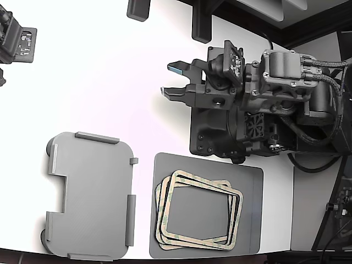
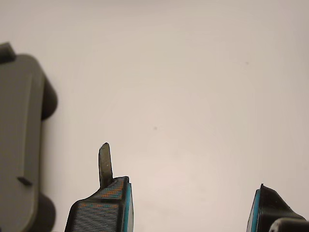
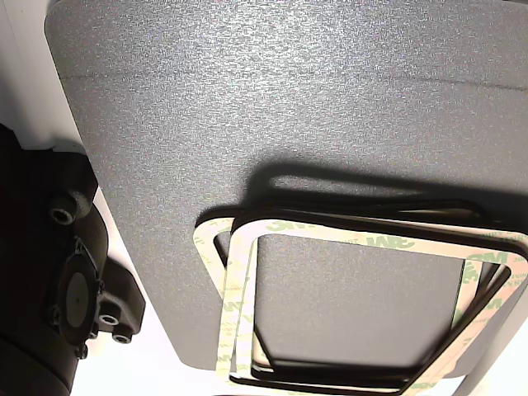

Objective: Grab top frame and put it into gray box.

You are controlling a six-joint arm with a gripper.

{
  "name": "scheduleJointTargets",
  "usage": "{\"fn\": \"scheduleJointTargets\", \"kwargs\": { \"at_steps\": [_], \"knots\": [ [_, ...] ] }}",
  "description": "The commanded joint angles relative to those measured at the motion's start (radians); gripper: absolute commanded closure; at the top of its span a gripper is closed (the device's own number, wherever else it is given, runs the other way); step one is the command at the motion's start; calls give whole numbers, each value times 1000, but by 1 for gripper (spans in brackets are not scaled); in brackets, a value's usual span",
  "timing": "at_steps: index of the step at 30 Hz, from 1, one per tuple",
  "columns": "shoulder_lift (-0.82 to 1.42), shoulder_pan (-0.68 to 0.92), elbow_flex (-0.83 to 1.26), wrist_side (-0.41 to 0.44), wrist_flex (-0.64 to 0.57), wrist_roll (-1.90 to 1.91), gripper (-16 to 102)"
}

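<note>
A stack of thin beige frames lies on a dark gray mat [image 1: 250, 181] near the front edge in the exterior view; the top frame [image 1: 206, 181] sits slightly skewed on the others. It also shows in the other view [image 3: 371, 241]. The light gray box [image 1: 91, 195] stands empty to the exterior view's left of the mat; its end shows in the wrist view [image 2: 19, 145]. My gripper [image 1: 173, 80] is open and empty, hovering over bare white table behind the mat and box, apart from both. In the wrist view my gripper [image 2: 190, 208] frames only bare table.
The arm's dark body [image 1: 264, 104] fills the exterior view's right, just behind the mat. A second dark device [image 1: 16, 41] sits at the far left corner. Dark posts [image 1: 201, 25] stand at the back edge. White table [image 1: 99, 82] spreads between them.
</note>
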Motion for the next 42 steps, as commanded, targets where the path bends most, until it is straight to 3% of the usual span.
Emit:
{"fn": "scheduleJointTargets", "kwargs": {
  "at_steps": [1, 19, 24, 30, 34, 38, 42],
  "knots": [
    [23, -9, -23, -2, -5, -2, -14],
    [23, -11, -23, -5, -6, 0, -14],
    [20, -11, -29, 54, -2, 29, -14],
    [-92, -3, -166, 38, -20, -12, -9],
    [-160, 52, -239, 81, -29, -232, -11],
    [-199, 95, -327, 87, 41, -520, 3],
    [-233, 97, -364, 54, 74, -732, 5]
  ]
}}
